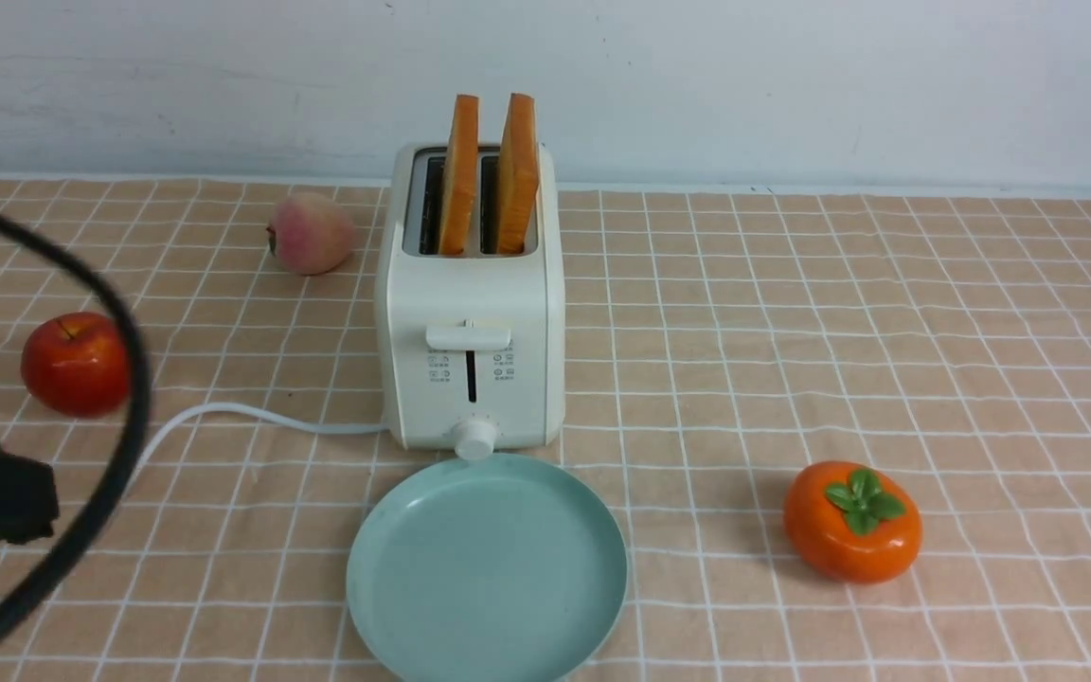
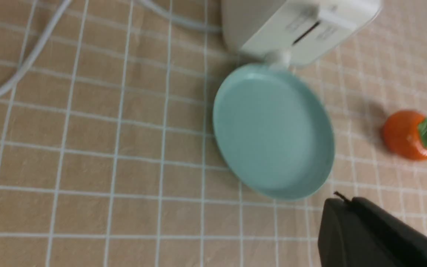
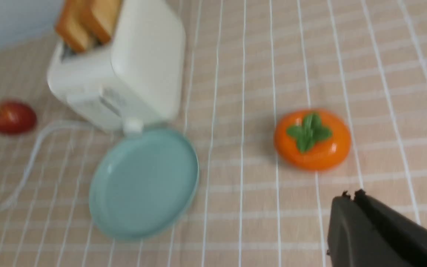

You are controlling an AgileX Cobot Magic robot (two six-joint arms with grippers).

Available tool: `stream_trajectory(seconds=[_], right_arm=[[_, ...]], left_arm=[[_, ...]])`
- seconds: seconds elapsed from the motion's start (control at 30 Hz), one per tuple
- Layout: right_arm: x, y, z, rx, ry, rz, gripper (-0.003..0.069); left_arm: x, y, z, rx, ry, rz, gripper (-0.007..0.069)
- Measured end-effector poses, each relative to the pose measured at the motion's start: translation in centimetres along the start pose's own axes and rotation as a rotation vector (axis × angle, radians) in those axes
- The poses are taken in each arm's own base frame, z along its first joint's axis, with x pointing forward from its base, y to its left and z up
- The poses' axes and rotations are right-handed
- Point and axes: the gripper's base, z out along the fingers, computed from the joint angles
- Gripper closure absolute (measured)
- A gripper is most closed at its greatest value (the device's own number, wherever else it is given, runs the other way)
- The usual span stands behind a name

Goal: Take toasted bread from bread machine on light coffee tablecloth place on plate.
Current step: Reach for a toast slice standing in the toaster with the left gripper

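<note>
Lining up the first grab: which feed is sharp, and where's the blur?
Front view: crisp on the cream-white boxy toaster and its two golden-tan toast slices; only the black cable near the lens is smeared. Left wrist view: soft, round pale teal plate blurred. Right wrist view: blurriest, toaster and checked tan cloth streaked.

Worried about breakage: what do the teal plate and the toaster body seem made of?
Round pale teal plate: probably matte plastic or melamine; even colour, dull sheen. Cream-white boxy toaster: smooth satin shell, plastic-looking; soft highlights, rounded corners.
</note>
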Motion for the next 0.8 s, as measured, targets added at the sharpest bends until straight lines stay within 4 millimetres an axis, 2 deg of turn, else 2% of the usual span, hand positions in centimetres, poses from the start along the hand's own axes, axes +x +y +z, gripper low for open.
stream_trajectory(seconds=[0.03, 0.07, 0.17, 0.2, 0.27, 0.37, 0.4, 0.53, 0.57, 0.63, 0.73, 0.8], right_arm=[[-0.1, 0.0, 0.2, -0.002, 0.017, 0.000, 0.0669], [-0.3, -0.2, 1.8, -0.024, 0.132, 0.002, 0.0672], [-0.5, -0.7, 4.3, -0.062, 0.236, 0.011, 0.0669], [-0.5, -0.7, 4.3, -0.067, 0.237, 0.010, 0.0669], [-0.3, -0.9, 5.7, -0.108, 0.253, 0.032, 0.0664], [0.0, -1.1, 6.3, -0.126, 0.238, 0.034, 0.0662], [0.1, -1.2, 6.5, -0.125, 0.225, 0.029, 0.0660], [0.2, -1.5, 6.8, -0.117, 0.206, 0.024, 0.0658], [0.2, -1.5, 6.9, -0.115, 0.199, 0.024, 0.0657], [0.2, -1.6, 6.9, -0.113, 0.193, 0.022, 0.0655], [0.0, -1.6, 6.9, -0.109, 0.176, 0.020, 0.0650], [-0.1, -1.6, 7.0, -0.106, 0.165, 0.020, 0.0645]], left_arm=[[-0.4, 0.0, 0.3, -0.005, 0.011, 0.001, 0.0638], [-2.0, -0.3, 1.3, -0.014, 0.035, 0.020, 0.0638], [-5.0, -1.0, 3.5, -0.023, 0.077, 0.037, 0.0638], [-5.4, -1.3, 3.5, -0.018, 0.072, 0.046, 0.0638], [-8.0, -3.4, 5.4, -0.009, 0.089, 0.100, 0.0638], [-9.8, -6.0, 7.7, -0.001, 0.104, 0.167, 0.0638], [-10.7, -7.5, 8.9, 0.005, 0.105, 0.198, 0.0638], [-12.9, -10.0, 11.3, -0.004, 0.079, 0.214, 0.0638], [-13.9, -10.7, 12.8, -0.016, 0.071, 0.224, 0.0638], [-15.0, -11.6, 14.2, -0.016, 0.051, 0.261, 0.0631], [-15.8, -13.1, 16.8, -0.001, 0.041, 0.371, 0.0550], [-15.9, -14.1, 18.6, 0.014, 0.040, 0.428, 0.0436]])
